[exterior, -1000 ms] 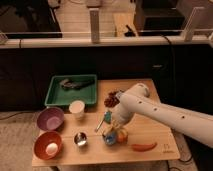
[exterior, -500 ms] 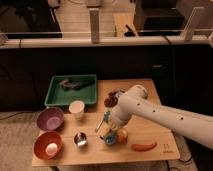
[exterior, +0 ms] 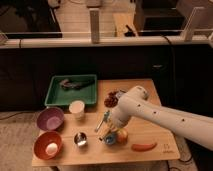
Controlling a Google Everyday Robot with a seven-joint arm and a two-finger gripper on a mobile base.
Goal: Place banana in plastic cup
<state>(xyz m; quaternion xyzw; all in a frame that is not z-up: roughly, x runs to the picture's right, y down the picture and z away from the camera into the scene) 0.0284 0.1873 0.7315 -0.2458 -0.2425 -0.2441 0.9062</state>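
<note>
The tool (exterior: 103, 128) hangs low, right of the plastic cup (exterior: 76, 109); its grip cannot be told. The banana seems not in yet.

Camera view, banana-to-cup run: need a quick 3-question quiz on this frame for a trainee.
1. True or false: the gripper hangs over the floor, off to the side of the table.
2. What lies in the orange bowl? A) a white round object B) a spoon C) nothing
3. Which bowl stands nearest the plastic cup?

Key
1. False: it is low over the table's front middle, between the metal cup and the round fruit.
2. A
3. The purple bowl.
</note>
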